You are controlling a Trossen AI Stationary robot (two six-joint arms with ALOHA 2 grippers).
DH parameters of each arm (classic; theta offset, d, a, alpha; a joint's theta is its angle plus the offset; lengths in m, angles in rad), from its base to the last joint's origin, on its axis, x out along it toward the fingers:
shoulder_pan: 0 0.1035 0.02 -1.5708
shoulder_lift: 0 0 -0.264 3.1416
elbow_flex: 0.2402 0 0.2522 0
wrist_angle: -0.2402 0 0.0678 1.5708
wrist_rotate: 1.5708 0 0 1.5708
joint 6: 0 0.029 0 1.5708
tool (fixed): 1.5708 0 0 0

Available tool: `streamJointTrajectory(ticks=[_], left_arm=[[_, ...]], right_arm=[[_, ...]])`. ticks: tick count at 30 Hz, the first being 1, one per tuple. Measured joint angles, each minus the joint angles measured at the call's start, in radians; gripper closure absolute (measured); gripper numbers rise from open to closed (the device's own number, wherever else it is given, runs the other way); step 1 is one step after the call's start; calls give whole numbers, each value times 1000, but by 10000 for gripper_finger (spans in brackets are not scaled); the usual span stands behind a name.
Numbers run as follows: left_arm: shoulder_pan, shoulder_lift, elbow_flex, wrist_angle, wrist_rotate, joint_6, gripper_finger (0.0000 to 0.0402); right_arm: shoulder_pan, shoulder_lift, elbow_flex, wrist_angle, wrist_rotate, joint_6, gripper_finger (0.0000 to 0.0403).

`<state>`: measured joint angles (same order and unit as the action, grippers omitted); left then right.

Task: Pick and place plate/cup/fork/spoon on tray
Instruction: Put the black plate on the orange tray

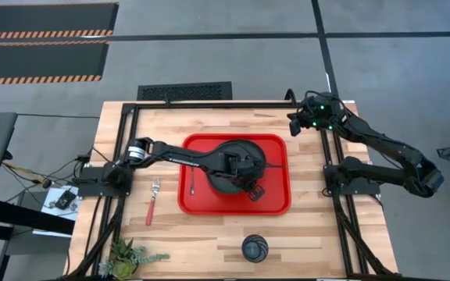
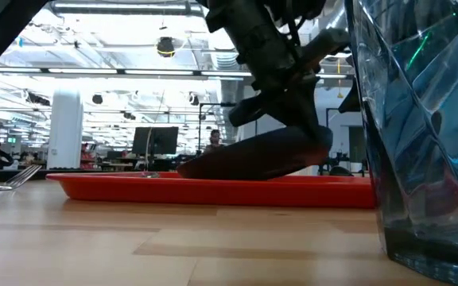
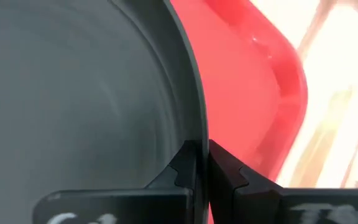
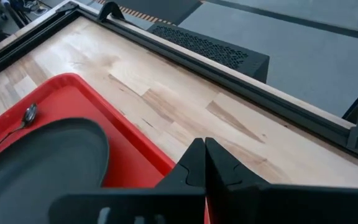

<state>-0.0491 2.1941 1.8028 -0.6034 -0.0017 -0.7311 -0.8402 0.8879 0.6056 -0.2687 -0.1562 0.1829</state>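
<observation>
The black plate (image 1: 233, 160) is over the red tray (image 1: 276, 199), tilted in the low view (image 2: 261, 155). My left gripper (image 1: 253, 187) is shut on the plate's rim at its near right side. The spoon (image 1: 193, 186) lies on the tray's left part and also shows in the right wrist view (image 4: 27, 115). The fork (image 1: 152, 199) lies on the table left of the tray. The cup (image 1: 255, 248) stands near the table's near edge. My right gripper (image 4: 204, 158) is shut and empty, above the table's far right corner (image 1: 307, 121). My left gripper pinches the plate's rim (image 3: 196, 118) between its two fingers (image 3: 182, 171), one on the plate's inner side and one on its outer side. In the low view the held side is raised and the opposite edge (image 2: 193, 168) dips behind the tray's rim.
A small potted plant (image 1: 127, 256) stands at the table's near left corner. The cup fills the right of the low view (image 2: 420, 119). Bare wood lies to the right of the tray (image 1: 311, 211) and beyond it (image 4: 185, 106).
</observation>
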Motion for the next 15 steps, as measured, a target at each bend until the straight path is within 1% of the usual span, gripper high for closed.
streamJointTrajectory(ticks=[3, 7, 15], left_arm=[[17, 1, -2, 11, 19, -7, 401], [26, 0, -18, 44, 19, -25, 401], [25, 0, -20, 63, 43, -81, 401]], right_arm=[[2, 0, 0, 0, 0, 0, 394], [2, 0, 0, -1, 0, 0, 394], [2, 0, 0, 0, 0, 0, 393]])
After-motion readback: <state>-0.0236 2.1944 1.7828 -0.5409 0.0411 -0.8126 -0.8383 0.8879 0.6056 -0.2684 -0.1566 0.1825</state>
